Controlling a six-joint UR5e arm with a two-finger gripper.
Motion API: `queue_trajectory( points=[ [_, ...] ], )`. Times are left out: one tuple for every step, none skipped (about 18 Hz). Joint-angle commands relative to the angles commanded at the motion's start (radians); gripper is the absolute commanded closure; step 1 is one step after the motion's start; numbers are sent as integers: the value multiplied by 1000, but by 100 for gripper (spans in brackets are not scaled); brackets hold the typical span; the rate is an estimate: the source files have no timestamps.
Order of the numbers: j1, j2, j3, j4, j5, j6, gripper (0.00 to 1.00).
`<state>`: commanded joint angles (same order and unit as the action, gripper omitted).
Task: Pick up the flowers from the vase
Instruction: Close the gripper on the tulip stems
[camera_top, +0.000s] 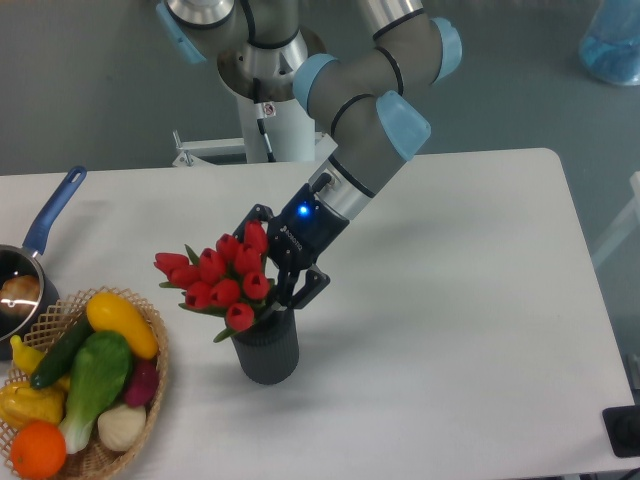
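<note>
One vase (267, 352) standing near front of desk (470, 330), one bunch of flowers (222, 280) sitting in its mouth, heads leaning left. One claw (277, 268) behind-right, fingers straddling stems just above rim, only starting to close around flowers. Stems running roughly upright, so lifting needs upward pull.

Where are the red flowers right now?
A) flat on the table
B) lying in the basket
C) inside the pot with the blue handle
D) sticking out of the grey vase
D: the flowers rise from the mouth of the vase, with the robot's hand right beside them.
</note>
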<state>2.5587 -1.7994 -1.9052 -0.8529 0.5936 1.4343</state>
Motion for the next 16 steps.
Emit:
queue_trajectory(
  points=[
    [0, 0, 2, 0, 0, 2, 50],
    [0, 0, 2, 0, 0, 0, 50],
    [2, -5, 2, 0, 0, 2, 52],
    [0, -6, 2, 0, 0, 0, 62],
    [2, -6, 2, 0, 2, 2, 69],
    [2, -6, 2, 0, 2, 2, 75],
    [2, -6, 2, 0, 2, 2, 75],
    [3, -8, 2, 0, 2, 3, 74],
    [5, -8, 2, 2, 2, 3, 74],
    [6, -8, 2, 2, 2, 3, 74],
    [9, -8, 2, 2, 2, 3, 74],
    [12, -6, 2, 2, 2, 2, 74],
    [14, -5, 2, 0, 2, 2, 74],
    [14, -5, 2, 2, 2, 0, 74],
    [14, -5, 0, 2, 2, 0, 74],
    [14, -5, 2, 2, 0, 0, 74]
  ],
)
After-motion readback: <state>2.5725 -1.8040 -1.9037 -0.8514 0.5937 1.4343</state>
